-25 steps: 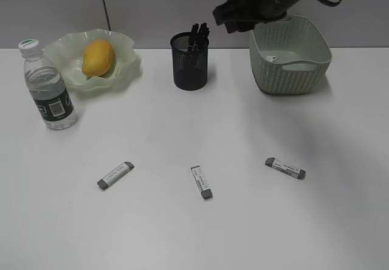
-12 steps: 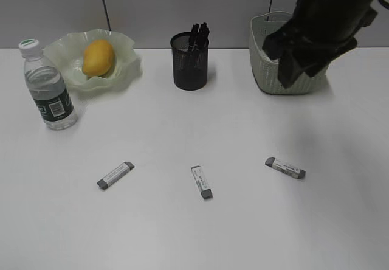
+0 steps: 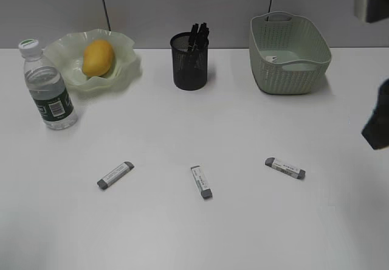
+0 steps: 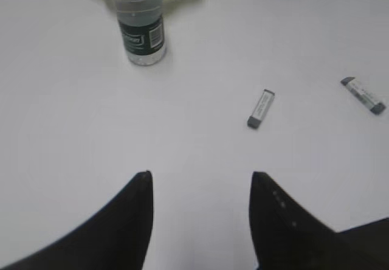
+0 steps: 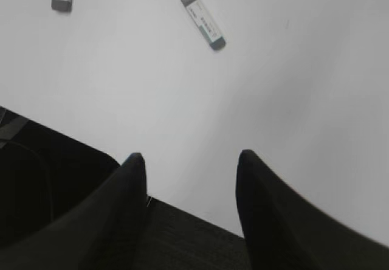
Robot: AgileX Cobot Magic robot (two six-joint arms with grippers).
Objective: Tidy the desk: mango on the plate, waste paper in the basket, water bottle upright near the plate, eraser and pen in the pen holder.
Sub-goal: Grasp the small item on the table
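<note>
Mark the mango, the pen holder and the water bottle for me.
mango (image 3: pixel 98 58), exterior view, middle of the fruit.
pen holder (image 3: pixel 190 69), exterior view, front of the mesh wall.
water bottle (image 4: pixel 140 31), left wrist view, on the dark label.

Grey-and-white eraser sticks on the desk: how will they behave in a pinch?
The middle grey-and-white eraser stick lies flat and slim, so it probably will not roll. Its low profile likely leaves little to pinch. It looks light; a nudge from the open right gripper may skid it.
</note>
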